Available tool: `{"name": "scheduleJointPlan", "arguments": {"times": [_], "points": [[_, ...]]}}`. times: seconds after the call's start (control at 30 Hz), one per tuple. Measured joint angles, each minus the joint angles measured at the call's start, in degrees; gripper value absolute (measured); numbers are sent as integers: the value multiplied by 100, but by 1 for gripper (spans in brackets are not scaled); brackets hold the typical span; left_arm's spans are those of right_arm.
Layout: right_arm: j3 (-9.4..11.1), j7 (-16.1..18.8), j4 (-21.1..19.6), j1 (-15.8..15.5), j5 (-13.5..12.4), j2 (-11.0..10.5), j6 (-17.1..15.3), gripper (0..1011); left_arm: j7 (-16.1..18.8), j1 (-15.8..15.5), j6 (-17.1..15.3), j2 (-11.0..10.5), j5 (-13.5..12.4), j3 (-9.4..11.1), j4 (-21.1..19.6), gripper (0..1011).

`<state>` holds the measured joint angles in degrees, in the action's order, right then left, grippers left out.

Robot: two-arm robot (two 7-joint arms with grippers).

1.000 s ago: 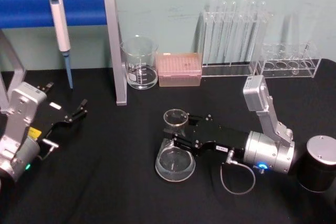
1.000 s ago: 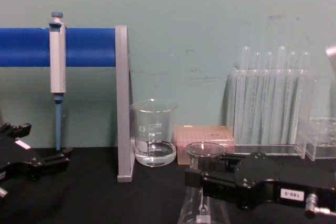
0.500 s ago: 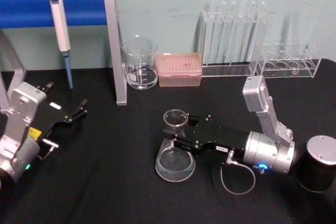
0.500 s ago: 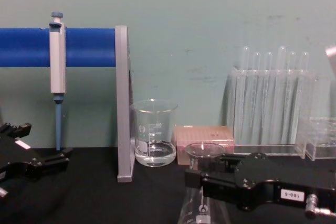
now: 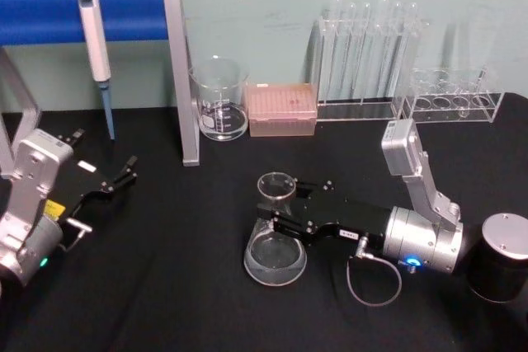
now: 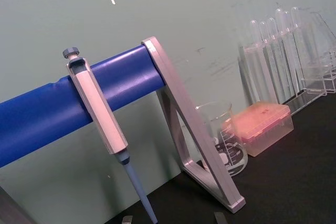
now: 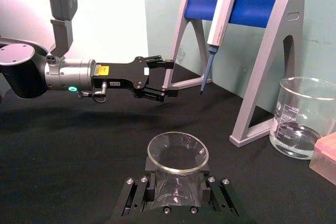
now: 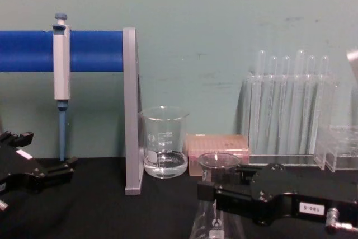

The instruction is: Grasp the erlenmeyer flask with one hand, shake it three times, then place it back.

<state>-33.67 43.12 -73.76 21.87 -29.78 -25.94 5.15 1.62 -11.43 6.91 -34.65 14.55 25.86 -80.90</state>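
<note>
**Flask gripped at the neck, base on the table**

Flask first: the clear glass conical erlenmeyer flask (image 5: 275, 245) with the flared round rim sits near the middle of the black table (image 5: 206, 302), upright, and its wide base looks to be resting on the tabletop, though from the chest camera the bottom is cut off so I can't swear it's fully down. The right gripper (image 5: 279, 213), black metal with screws and a small white numbered label, comes in from the right and is clenched around the flask's narrow neck just under the rim. In the right wrist view the rim (image 7: 178, 152) sits right between the two black fingers (image 7: 134, 199).

Behind it, along the wall: a straight-walled glass beaker (image 5: 219, 98) with a bit of clear liquid, a pink tip box (image 5: 282, 108) just beside it, then the clear rack of tall test tubes (image 5: 363, 51). A blue-barred grey stand (image 5: 177, 72) holds a grey pipette (image 5: 93, 35) hanging down.

A black cylindrical part of the right arm sits at the right edge, near its silver wrist.

The left gripper (image 5: 125, 172) is parked well off to the left, above the table, fingers spread apart and holding nothing.
</note>
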Motion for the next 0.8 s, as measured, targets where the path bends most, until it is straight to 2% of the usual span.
{"name": "scheduleJointPlan", "arguments": {"times": [0.13,0.4,0.47,0.5,0.73,0.8], "points": [[-6,-3,12,-4,14,-2,-16,462,0,0,1,0,0,0,-1,1001],[-10,-7,15,-8,29,-1,-31,730,0,0,0,0,0,0,-1,1001],[-10,-7,13,-8,27,-1,-30,768,0,0,0,0,0,0,-1,1001],[-10,-7,12,-8,26,-1,-28,825,0,0,0,0,0,0,-1,1001],[-7,-7,7,-4,14,0,-21,999,0,0,0,0,0,0,-1,1001],[-7,-6,7,-4,11,0,-19,1003,0,0,0,0,0,0,-1,1001]]}}
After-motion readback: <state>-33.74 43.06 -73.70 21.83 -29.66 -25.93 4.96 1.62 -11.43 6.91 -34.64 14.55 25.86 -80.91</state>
